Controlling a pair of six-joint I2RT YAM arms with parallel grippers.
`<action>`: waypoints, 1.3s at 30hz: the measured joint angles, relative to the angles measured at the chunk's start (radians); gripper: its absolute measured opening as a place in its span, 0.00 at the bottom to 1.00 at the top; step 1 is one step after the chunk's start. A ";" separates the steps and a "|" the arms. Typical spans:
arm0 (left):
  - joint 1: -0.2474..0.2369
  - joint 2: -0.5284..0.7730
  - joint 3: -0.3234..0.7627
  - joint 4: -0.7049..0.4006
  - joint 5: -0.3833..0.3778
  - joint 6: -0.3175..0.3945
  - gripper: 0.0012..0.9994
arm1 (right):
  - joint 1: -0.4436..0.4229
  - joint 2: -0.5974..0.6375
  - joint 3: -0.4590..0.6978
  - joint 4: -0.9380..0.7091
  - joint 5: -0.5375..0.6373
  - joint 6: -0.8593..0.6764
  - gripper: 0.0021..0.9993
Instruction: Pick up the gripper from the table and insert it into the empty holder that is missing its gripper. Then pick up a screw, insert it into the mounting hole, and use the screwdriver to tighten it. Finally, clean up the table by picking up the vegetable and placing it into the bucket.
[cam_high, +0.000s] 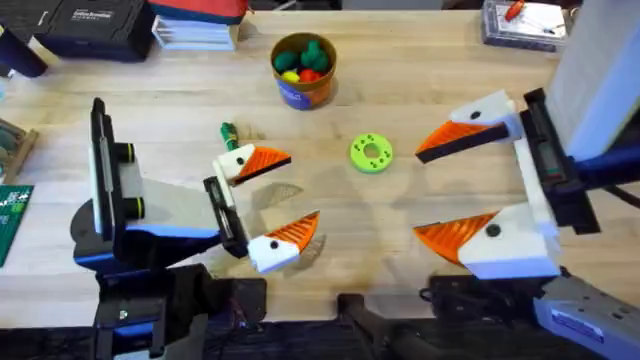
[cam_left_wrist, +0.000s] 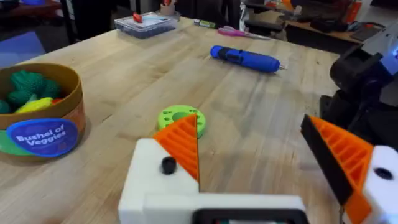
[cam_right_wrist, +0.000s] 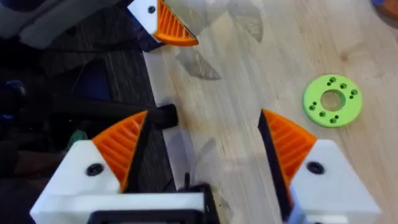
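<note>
- Worktop (cam_high: 420, 90): pale wood planks.
- Bucket (cam_high: 304, 68) of toy veggies at rear centre.
- Green disc (cam_high: 371, 153) with holes, mid-worktop.
- Vegetable (cam_high: 228, 133) left of disc.
- Screwdriver (cam_left_wrist: 244, 58) lying flat.

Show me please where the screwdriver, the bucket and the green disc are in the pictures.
screwdriver (cam_left_wrist: 245, 58), left wrist view, on the middle of its blue body.
bucket (cam_high: 303, 94), overhead view, on its blue band below the rim.
green disc (cam_high: 371, 153), overhead view, on the flat ring beside its centre hole.
</note>
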 joint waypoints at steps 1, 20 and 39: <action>0.000 0.000 0.000 0.000 0.000 0.000 0.98 | 0.000 0.000 0.000 0.000 0.000 0.000 0.99; 0.000 0.000 0.000 0.000 -0.004 0.004 0.01 | -0.155 0.104 0.000 0.123 0.208 0.178 0.99; 0.000 0.000 0.000 0.001 -0.004 0.004 0.01 | -0.904 0.499 0.000 0.344 0.417 0.200 0.99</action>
